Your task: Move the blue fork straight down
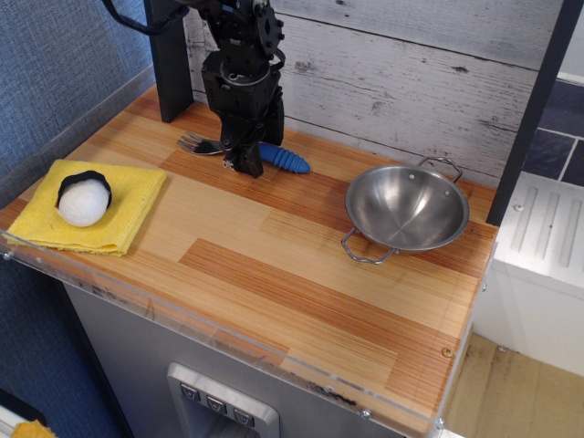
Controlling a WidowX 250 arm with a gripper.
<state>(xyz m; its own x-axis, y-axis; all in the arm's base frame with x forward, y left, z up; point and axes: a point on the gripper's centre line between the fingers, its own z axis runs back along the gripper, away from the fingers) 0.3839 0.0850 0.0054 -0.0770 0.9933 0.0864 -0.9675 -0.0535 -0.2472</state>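
The blue fork lies at the back of the wooden counter. Its silver tines (192, 143) point left and its ribbed blue handle (287, 161) points right. My black gripper (244, 163) comes down from above over the fork's middle. Its fingers are partly open around the near end of the handle, at counter level. The part of the fork between the fingers is hidden.
A steel bowl (406, 212) with two handles sits to the right. A yellow cloth (117, 219) at the left front carries a white ball with a black band (82, 199). A dark post (170, 59) stands behind the gripper, against the plank wall.
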